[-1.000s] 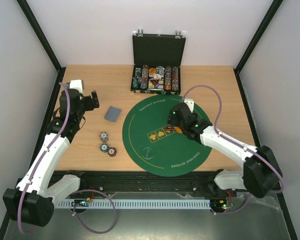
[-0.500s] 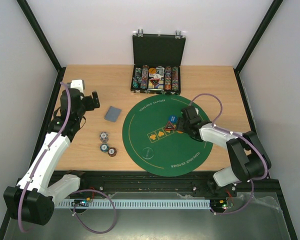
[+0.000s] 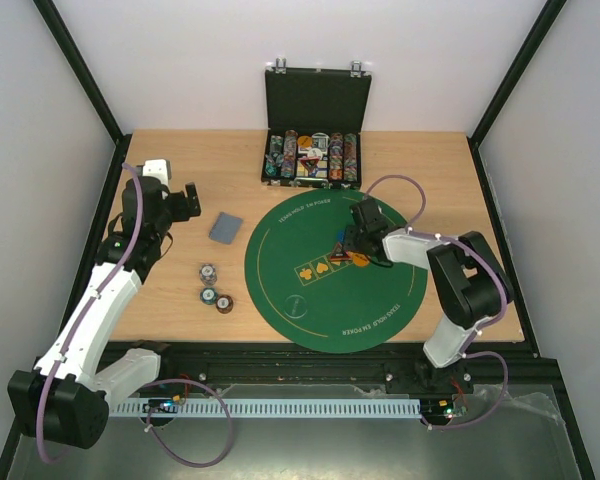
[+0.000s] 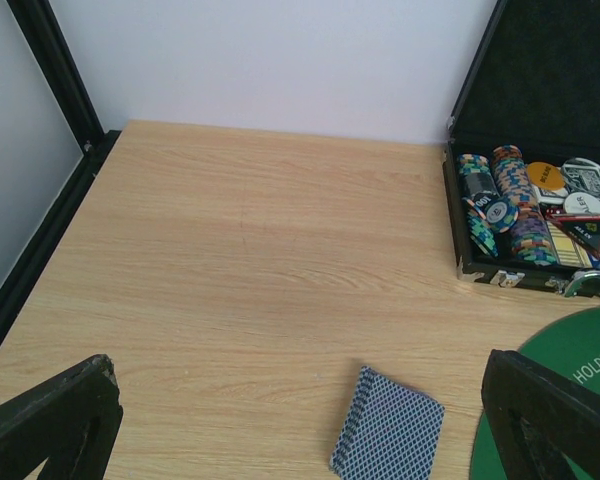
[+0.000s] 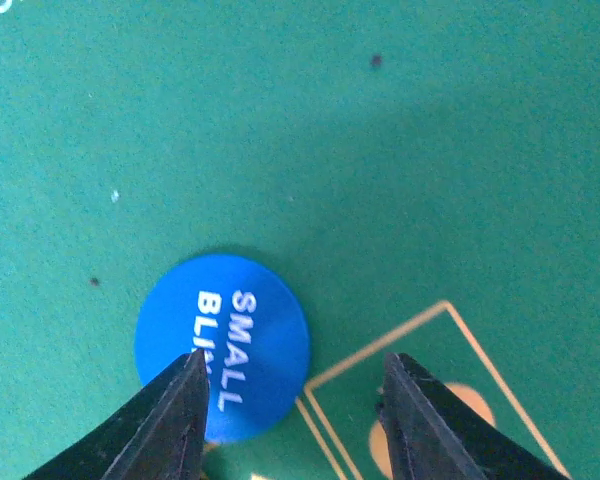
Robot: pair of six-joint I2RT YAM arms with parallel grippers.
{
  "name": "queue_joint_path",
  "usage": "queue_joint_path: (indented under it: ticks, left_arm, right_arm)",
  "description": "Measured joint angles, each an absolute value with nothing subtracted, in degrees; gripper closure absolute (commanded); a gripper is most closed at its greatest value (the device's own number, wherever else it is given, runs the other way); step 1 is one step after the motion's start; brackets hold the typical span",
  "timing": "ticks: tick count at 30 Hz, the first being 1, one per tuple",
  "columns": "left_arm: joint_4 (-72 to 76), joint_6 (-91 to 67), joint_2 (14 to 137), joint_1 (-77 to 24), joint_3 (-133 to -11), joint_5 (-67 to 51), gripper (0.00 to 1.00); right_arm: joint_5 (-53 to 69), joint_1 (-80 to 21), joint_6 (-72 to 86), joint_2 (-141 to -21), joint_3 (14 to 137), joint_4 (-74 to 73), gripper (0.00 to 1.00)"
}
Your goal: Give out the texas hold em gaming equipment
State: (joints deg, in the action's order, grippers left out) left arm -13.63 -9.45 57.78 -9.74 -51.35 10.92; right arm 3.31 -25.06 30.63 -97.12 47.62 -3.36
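The right end effector (image 5: 298, 405) hangs low over the green felt mat (image 5: 430, 150), its 2 fingers a moderate way apart and gripping nothing. The blue button (image 5: 223, 345), lettered SMALL BLI, lies flat on the felt right under it. One fingertip overlaps the button's edge, and part of the disc reaches into the gap. Seen from above, the black-and-red triangular marker (image 3: 338, 256) sits just beside this end effector. Over on the wooden surface (image 3: 170, 300), the left end effector (image 4: 295, 400) is spread wide and empty. The deck of cards (image 4: 388, 437) lies just ahead of it, nearer its right finger and touching neither. The 3 poker chips (image 3: 213, 288) sit well behind it, and the open black case (image 4: 540, 210) stands farther off to its right.
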Motion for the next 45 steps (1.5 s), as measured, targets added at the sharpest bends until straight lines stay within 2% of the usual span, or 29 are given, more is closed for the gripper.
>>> queue_joint_path:
  ticks: [3, 15, 30, 37, 42, 45]
  left_arm:
    - [-13.6, -9.5, 57.8, -9.7, -51.4, 10.8, 0.01]
    - [-13.6, -9.5, 57.9, -9.7, -51.4, 10.4, 0.01]
    - [-13.6, -9.5, 58.4, -9.7, -51.4, 10.4, 0.01]
    - [-13.6, -9.5, 58.6, -9.7, -51.4, 10.4, 0.01]
    - [-13.6, -9.5, 58.6, -9.7, -51.4, 10.4, 0.00]
    - [-13.6, -9.5, 58.6, -9.7, -51.4, 10.5, 0.01]
  right_arm:
    - [4.4, -24.8, 30.6, -98.9, 49.4, -3.0, 0.59]
    - [11.8, -24.8, 32.6, -102.7, 51.8, 2.7, 0.59]
    - [14.6, -36.5, 38.0, -112.9, 63.2, 6.6, 0.58]
    - [13.8, -37.1, 36.0, -111.5, 63.2, 4.3, 0.46]
    - [9.2, -38.7, 32.2, -106.0, 59.7, -0.8, 0.46]
    - [6.0, -39.9, 30.1, -103.8, 58.3, -2.9, 0.50]
